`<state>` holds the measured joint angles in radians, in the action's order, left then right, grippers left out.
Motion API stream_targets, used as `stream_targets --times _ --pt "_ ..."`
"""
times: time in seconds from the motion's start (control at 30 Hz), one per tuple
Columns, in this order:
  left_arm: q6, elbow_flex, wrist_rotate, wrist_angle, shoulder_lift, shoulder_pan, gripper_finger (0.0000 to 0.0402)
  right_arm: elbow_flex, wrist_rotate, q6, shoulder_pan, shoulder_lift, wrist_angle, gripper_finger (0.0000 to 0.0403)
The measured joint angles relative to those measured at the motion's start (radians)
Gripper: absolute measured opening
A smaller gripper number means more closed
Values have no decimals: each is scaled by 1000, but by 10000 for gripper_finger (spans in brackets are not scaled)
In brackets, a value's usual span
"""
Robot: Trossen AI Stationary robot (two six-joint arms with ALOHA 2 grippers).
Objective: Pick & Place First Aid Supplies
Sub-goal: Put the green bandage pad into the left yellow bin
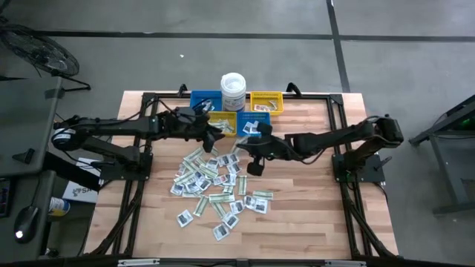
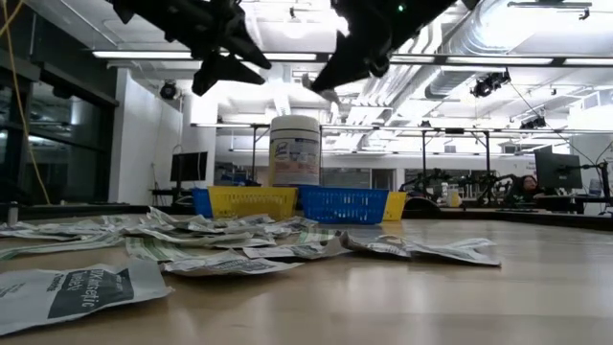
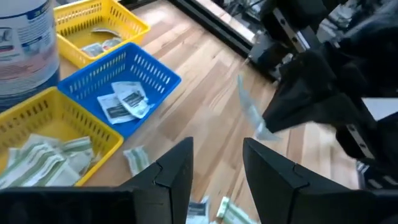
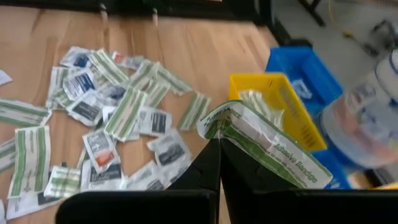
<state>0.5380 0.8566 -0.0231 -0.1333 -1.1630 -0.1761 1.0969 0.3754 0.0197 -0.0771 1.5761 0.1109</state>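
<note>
The right pincer (image 4: pixel 219 144) is clenched on one green-and-white strip packet (image 4: pixel 264 142), an adhesive bandage by its print, pinched at one end so that its long axis runs off sideways across the fingertips, toward the bins, and the free end sags a little. In the high view this pincer (image 1: pixel 250 152) hangs above the counter (image 1: pixel 312 222) just on the near side of the row of bins, at the far edge of the heap of loose packets (image 1: pixel 215 189) that covers the middle of the counter.

The relation that matters is where the bins lie from the held strip: the yellow bin (image 4: pixel 280 106), which already holds similar green strips, sits to the left of the near blue bin that the strip's free end points toward, with a blue bin (image 4: pixel 298 65) farther on and the white lidded tub (image 1: pixel 233 90) beside that one. The near blue bin (image 3: pixel 124 87) holds white square packets, so the strip probably belongs in the yellow one. A short advance, bearing left, would likely bring it over that rim.

The left pincer (image 3: pixel 214 171) stands released and empty, just beside the right one over the heap's far edge. It is about as near the bins, but carries nothing.
</note>
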Motion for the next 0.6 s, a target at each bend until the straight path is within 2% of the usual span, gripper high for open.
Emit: stream_targets --times 0.2,0.33,0.47,0.6 --pt "26 0 65 88 -49 0 140 0 6 -47 -10 -1 -55 0" --pt "36 0 69 128 -94 0 140 1 0 -62 -10 -1 -80 0" --pt "28 0 67 138 -121 0 140 2 -123 -54 -10 -1 -79 0" --pt "-71 0 111 133 -128 0 140 2 -298 -13 -12 -11 -72 0"
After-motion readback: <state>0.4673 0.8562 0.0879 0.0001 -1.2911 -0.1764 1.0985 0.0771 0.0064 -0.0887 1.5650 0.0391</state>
